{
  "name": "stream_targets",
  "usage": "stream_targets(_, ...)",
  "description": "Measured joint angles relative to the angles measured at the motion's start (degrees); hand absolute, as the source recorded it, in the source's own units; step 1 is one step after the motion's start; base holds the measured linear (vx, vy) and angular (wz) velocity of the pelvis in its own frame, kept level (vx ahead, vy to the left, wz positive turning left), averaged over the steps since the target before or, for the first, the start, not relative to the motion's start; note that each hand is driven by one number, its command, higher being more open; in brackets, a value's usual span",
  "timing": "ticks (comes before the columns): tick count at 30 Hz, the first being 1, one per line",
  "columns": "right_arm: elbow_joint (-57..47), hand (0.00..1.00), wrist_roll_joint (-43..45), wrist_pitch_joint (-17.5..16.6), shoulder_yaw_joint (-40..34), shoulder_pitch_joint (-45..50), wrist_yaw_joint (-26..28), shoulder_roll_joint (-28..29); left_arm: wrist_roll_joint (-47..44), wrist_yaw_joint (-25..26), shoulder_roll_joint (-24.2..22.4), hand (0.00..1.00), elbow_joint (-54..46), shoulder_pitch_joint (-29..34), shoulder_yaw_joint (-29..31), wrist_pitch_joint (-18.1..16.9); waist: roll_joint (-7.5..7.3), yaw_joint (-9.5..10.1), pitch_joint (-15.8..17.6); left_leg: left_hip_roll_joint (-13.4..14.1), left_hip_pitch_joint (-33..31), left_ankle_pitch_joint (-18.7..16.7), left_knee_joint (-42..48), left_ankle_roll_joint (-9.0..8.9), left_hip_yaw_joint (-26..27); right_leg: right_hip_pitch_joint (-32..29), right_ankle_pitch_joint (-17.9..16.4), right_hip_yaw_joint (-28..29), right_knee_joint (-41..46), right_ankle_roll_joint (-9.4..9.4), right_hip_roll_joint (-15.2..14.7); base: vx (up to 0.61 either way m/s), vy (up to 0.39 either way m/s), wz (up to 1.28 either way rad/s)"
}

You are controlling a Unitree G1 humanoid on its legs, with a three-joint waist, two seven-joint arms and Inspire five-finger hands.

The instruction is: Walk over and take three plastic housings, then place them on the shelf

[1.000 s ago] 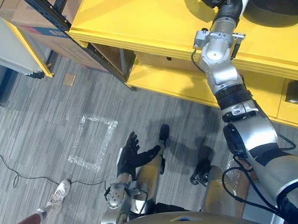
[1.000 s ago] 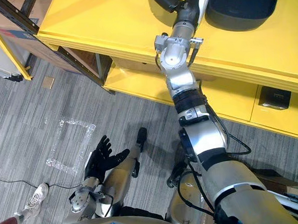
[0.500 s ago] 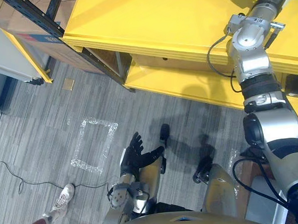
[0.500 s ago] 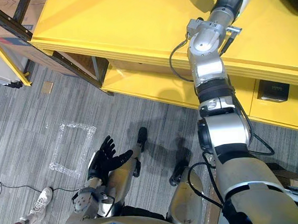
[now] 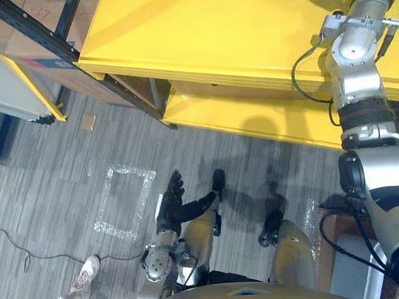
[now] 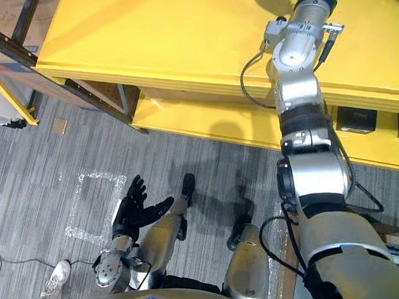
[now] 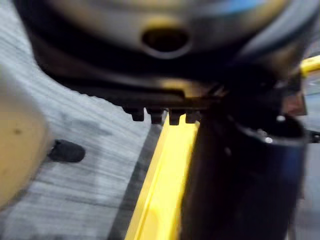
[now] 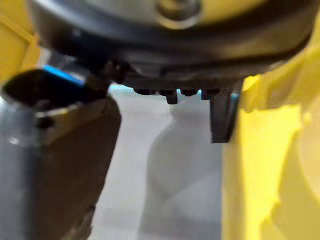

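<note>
The yellow shelf spans the top of the eye views. My right arm reaches up over its top board and runs past the picture's upper edge. In the right wrist view my right hand hovers above the yellow board, with its thumb standing free and nothing in its grasp. A dark grey plastic housing stands close beside it. My left hand hangs low over the floor, open with its fingers spread and holding nothing.
Small dark boxes sit in the lower yellow compartments. A black rack with a cardboard box stands at the left. A taped square marks the grey floor. A person's shoe is near the lower left.
The camera has shifted. My right arm has swung right and farther over the shelf; its hand has left the eye views, and only the edge of a black housing still shows. The left hand stays open.
</note>
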Motion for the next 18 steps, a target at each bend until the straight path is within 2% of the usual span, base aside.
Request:
stream_targets(4, -23.38, 1.00, 2.54, -1.45, -0.15, 15.59, 6.89, 0.74, 2.64, 0.60, 0.35, 1.00, -8.55, 2.31, 3.81, -1.75, -0.86, -2.33, -0.05, 0.08, 2.95, -1.80, -0.01, 0.72, 0.54, 4.83, 1.37, -0.41, -4.81, 0.68, 1.32, 0.09, -0.009, -0.08)
stream_targets(6, -32.73, 1.00, 4.19, -1.54, -0.62, 24.22, 10.42, 3.03, 2.64, 0.50, 0.35, 1.00, -10.63, 2.46, 6.03, -1.79, -2.59, -3.52, -1.44, 0.14, 3.55, -2.54, -0.01, 0.69, 1.24, 6.27, 2.21, -0.18, -7.46, 1.19, 1.70, 0.16, 0.026, -0.17)
stream_targets(7, -37.58, 1.00, 5.82, -1.41, -1.13, 31.58, 13.10, 5.35, 2.63, 0.41, 0.39, 1.00, -11.53, 2.89, 7.82, -1.78, -4.91, -4.47, -3.45, 0.22, 3.99, -3.05, -0.01, 0.79, 2.10, 7.27, 2.99, 0.44, -9.69, 1.62, 2.34, 0.19, 0.008, -0.22)
stream_targets(8, -38.88, 1.00, 5.99, -1.14, -1.44, 34.19, 13.96, 5.92, 2.63, 0.29, 0.39, 1.00, -11.77, 3.03, 8.29, -1.78, -5.82, -4.67, -4.18, 0.27, 4.38, -3.39, -0.01, 0.75, 2.55, 7.89, 3.44, 0.78, -10.71, 1.84, 2.51, 0.24, 0.007, -0.35)
stream_targets(9, -40.74, 1.00, 6.02, -0.04, -2.46, 38.72, 14.86, 6.88, 2.62, -0.15, 0.43, 1.00, -12.10, 3.46, 8.81, -1.76, -7.46, -5.07, -5.68, 0.38, 5.22, -4.18, -0.01, 0.89, 3.60, 9.25, 4.29, 1.51, -13.05, 2.29, 2.73, 0.16, 0.014, -0.29)
stream_targets(10, -41.39, 1.00, 6.82, 0.47, -3.01, 40.71, 15.17, 7.38, 2.63, -0.33, 0.45, 1.00, -12.25, 3.80, 8.84, -1.75, -8.18, -5.53, -6.75, 0.30, 5.37, -4.54, -0.01, 1.14, 3.96, 9.70, 4.79, 1.71, -14.24, 2.48, 2.82, 0.18, 0.026, -0.34)
stream_targets(12, -43.73, 1.00, 11.87, 2.07, -7.04, 47.74, 16.45, 9.57, 2.96, -0.94, 0.48, 1.00, -13.28, 4.28, 8.60, -1.69, -10.35, -5.91, -9.02, 0.17, 7.07, -5.95, 0.00, 1.41, 6.05, 12.14, 6.88, 3.73, -18.75, 3.20, 3.20, 0.15, 0.033, -0.41)
stream_targets(14, -44.25, 1.00, 14.86, 2.04, -10.31, 52.76, 18.01, 11.41, 3.19, -0.84, 0.49, 1.00, -14.03, 4.24, 8.76, -1.70, -11.46, -6.49, -10.82, 0.06, 7.52, -6.62, 0.00, 1.70, 7.34, 12.92, 8.19, 4.78, -20.97, 3.46, 3.29, 0.08, 0.038, -0.34)
stream_targets(15, -45.08, 1.00, 16.23, 2.00, -11.64, 55.85, 19.14, 12.33, 4.71, -0.55, 0.48, 1.00, -14.35, 4.20, 9.45, -1.70, -11.83, -7.52, -11.35, 0.00, 7.93, -6.92, 0.00, 1.83, 7.82, 13.37, 8.72, 5.30, -21.77, 3.66, 3.30, 0.05, 0.032, -0.28)
stream_targets(18, -47.58, 1.00, 19.26, 1.83, -12.17, 65.18, 22.71, 13.99, 4.78, 0.53, 0.32, 1.00, -15.01, 4.88, 10.56, -1.48, -12.12, -9.36, -12.97, 0.13, 9.27, -7.93, -0.02, 1.80, 10.24, 14.08, 9.31, 7.70, -23.33, 3.68, 3.37, 0.00, 0.020, -0.40)
